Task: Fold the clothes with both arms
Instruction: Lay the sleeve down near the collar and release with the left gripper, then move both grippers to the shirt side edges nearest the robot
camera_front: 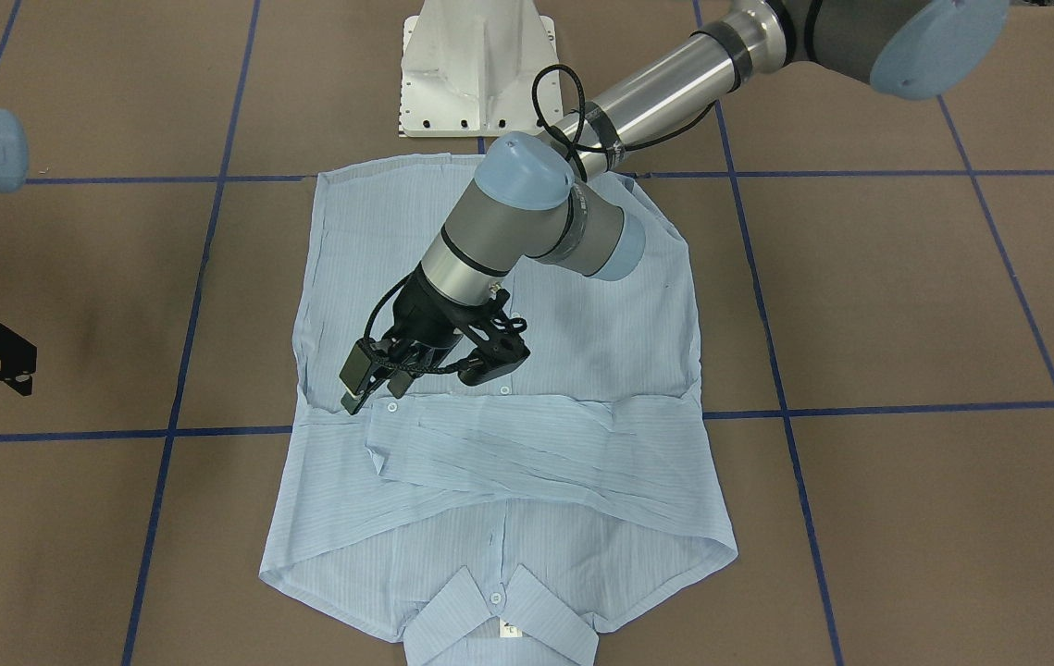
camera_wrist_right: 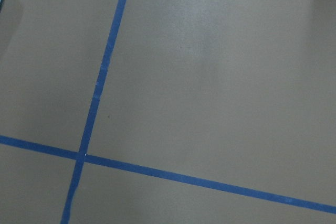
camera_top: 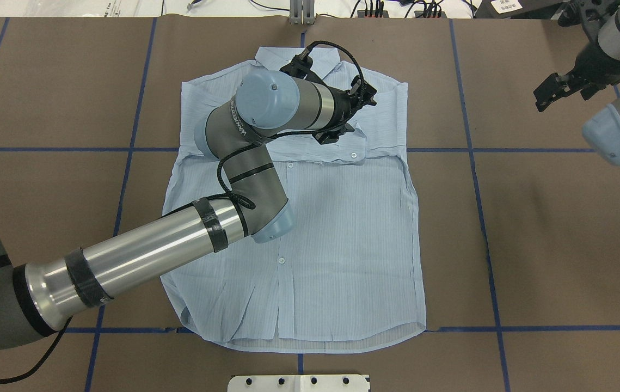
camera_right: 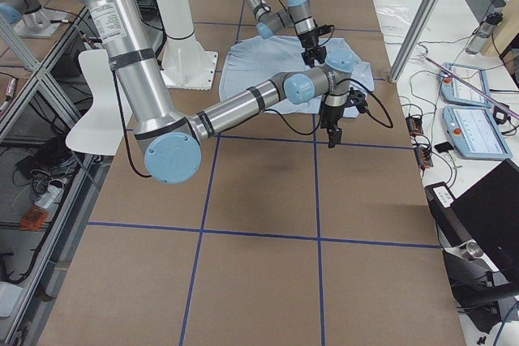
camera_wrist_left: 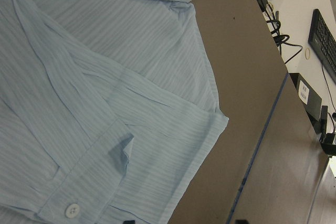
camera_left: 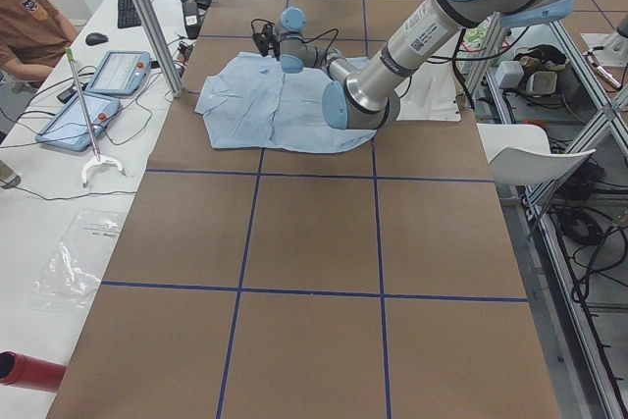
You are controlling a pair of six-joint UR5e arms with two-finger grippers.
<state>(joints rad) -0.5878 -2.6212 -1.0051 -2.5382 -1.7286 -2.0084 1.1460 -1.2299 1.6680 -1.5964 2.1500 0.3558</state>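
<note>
shirt (camera_front: 601,361) just beneath left claw (camera_front: 417,372)

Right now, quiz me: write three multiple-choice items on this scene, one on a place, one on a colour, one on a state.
1. The right pincer hangs: A) in a basket; B) over bare table, apart from the shirt; C) on a shelf.
2. The tape lines on the table are: A) red; B) yellow; C) blue.
3. The shirt's sleeves are: A) folded across its front; B) spread out sideways; C) hanging off the table.

Answers: 1 B, the overhead view shows it off to the side with brown table below. 2 C, blue lines grid the brown surface. 3 A, the front-facing view shows them lying across the chest.
</note>
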